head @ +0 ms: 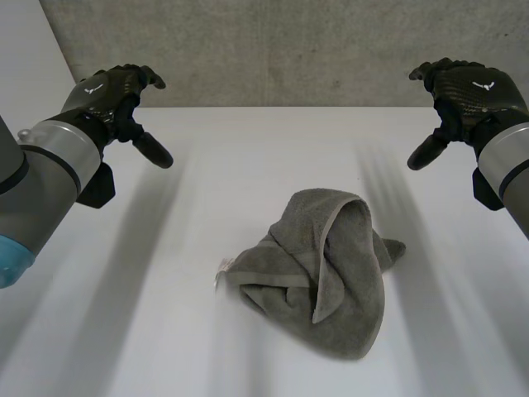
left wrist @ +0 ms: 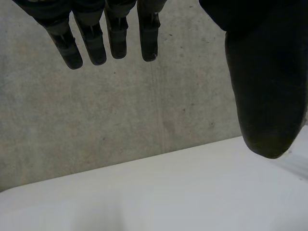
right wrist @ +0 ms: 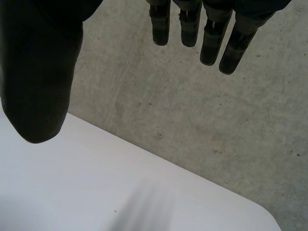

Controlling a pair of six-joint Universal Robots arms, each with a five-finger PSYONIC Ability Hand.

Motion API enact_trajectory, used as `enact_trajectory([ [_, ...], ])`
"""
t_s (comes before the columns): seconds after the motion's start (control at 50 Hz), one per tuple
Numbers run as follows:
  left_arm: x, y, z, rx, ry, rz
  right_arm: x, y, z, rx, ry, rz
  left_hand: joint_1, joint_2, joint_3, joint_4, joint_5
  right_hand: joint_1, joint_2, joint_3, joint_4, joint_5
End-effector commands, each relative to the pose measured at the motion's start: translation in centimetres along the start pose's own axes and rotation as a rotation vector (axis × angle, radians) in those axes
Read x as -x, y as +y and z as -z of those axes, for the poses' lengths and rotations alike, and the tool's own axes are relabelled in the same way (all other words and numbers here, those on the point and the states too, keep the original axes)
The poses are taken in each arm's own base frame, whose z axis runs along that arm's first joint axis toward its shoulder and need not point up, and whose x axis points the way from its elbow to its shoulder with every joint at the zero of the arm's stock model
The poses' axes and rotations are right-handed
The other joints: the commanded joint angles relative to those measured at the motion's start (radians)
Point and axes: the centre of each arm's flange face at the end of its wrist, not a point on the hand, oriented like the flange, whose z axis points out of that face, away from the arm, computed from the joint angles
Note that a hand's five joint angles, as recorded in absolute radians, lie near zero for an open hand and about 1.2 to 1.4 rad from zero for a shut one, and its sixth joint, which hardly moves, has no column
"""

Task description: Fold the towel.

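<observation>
White counter has a grey concrete floor beyond its far edge.

Item 1, towel: a grey-green towel is recorded near the middle of the counter, set slightly towards the robot's right. It is found crumpled in a loose heap, with one hemmed edge draped over the top of the pile and the lower part spread flat on the surface. It is not touched by either hand.

Item 2, left hand: it is held raised over the far left part of the counter, close to the far edge and well apart from the towel. In the left wrist view its fingers are seen straight and the thumb is spread away from them. Nothing is grasped, and the hand is noted as released.

Item 3, right hand: it is held raised over the far right part of the counter, likewise well apart from the towel. In the right wrist view its fingers are extended and the thumb is set apart. Nothing is held, and the hand is noted as released.
</observation>
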Motion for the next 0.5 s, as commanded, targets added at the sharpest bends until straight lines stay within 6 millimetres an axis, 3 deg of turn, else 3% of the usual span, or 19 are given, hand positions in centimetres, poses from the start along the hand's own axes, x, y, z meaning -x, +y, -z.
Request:
enact_trajectory([
  [0.02,-0.2,-0.3,0.5,0.015,0.004,0.000,0.2,-0.7,0.6,-0.001,-0.010,-0.002,-0.063,-0.062,-0.048,-0.054,-0.040,-0.060,-0.080,-0.047,-0.076,-0.064],
  [0.4,-0.3,0.5,0.5,0.038,0.011,0.000,0.0,-0.3,0.1,0.003,-0.015,-0.002,-0.063,-0.062,-0.048,-0.054,-0.040,-0.060,-0.080,-0.047,-0.076,-0.064],
  [0.5,-2.2,1.4,0.7,0.067,0.118,-0.004,-0.3,0.2,-0.6,0.013,-0.066,-0.003,-0.066,-0.065,-0.048,-0.054,-0.043,-0.060,-0.080,-0.047,-0.076,-0.064],
])
